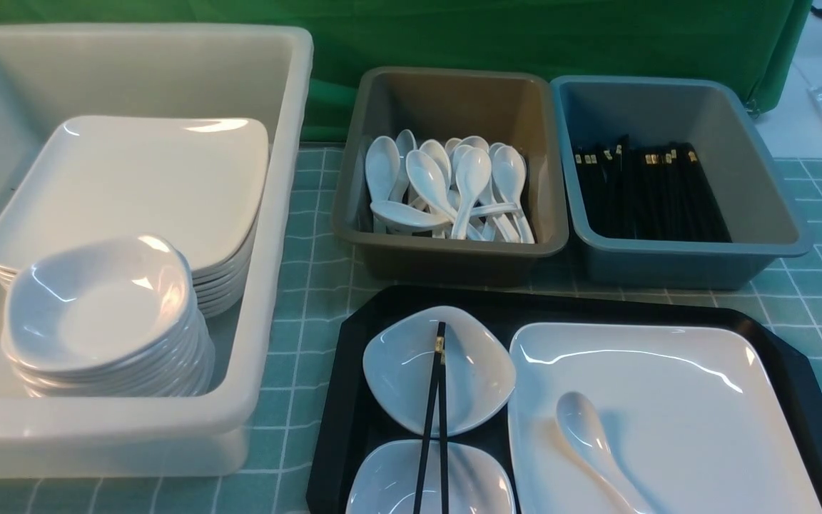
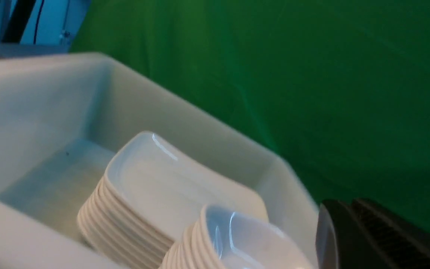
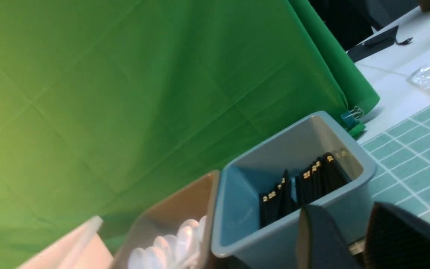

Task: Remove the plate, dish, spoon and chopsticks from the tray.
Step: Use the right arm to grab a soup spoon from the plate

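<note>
The black tray lies at the front right of the table. On its right half sits the large white plate, and the white spoon rests on the plate, bowl up. On the tray's left half are two small white dishes, one further back and one nearer. The black chopsticks lie across both dishes. Neither gripper shows in the front view. My left gripper is shut and empty, in front of the white tub. My right gripper is open and empty, near the blue tub.
A big white tub on the left holds a stack of plates and a stack of dishes. Behind the tray, a brown tub holds several spoons and a blue-grey tub holds chopsticks. A green curtain hangs behind.
</note>
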`<action>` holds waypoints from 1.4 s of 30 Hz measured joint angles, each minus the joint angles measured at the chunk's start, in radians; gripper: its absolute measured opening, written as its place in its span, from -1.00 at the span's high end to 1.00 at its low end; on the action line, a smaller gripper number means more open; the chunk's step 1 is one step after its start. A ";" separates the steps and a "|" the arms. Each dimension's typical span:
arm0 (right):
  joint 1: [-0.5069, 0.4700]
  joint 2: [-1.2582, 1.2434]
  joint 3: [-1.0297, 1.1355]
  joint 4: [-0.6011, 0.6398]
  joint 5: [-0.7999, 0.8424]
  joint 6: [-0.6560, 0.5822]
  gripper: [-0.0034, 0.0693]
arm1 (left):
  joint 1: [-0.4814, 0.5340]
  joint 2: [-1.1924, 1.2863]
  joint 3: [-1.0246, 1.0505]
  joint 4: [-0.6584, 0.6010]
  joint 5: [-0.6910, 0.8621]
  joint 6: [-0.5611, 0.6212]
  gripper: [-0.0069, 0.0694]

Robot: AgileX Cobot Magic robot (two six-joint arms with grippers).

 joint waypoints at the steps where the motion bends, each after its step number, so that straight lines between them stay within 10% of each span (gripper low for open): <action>1: 0.000 0.000 0.000 -0.001 -0.034 0.018 0.33 | 0.000 0.000 0.000 0.000 -0.062 -0.049 0.77; 8: 0.071 0.079 -0.227 -0.106 0.121 0.038 0.79 | 0.000 0.014 -0.117 0.080 -0.171 -0.210 0.77; 15: 0.381 0.517 -0.649 -0.083 0.781 -0.349 0.85 | 0.000 0.297 -0.573 0.220 0.526 -0.159 0.77; 24: 0.699 1.052 -0.788 -0.085 1.020 -0.456 0.81 | 0.000 0.705 -0.820 0.056 1.247 0.262 0.77; 31: 0.654 1.301 -0.801 0.055 0.963 -0.584 0.86 | -0.005 0.766 -0.820 0.033 1.355 0.316 0.80; 37: 0.420 1.447 -0.914 0.399 1.035 -0.963 0.85 | -0.158 0.766 -0.791 -0.031 1.362 0.347 0.82; 42: 0.415 1.495 -0.939 0.429 1.044 -1.008 0.41 | -0.313 0.766 -0.789 0.083 1.378 0.225 0.82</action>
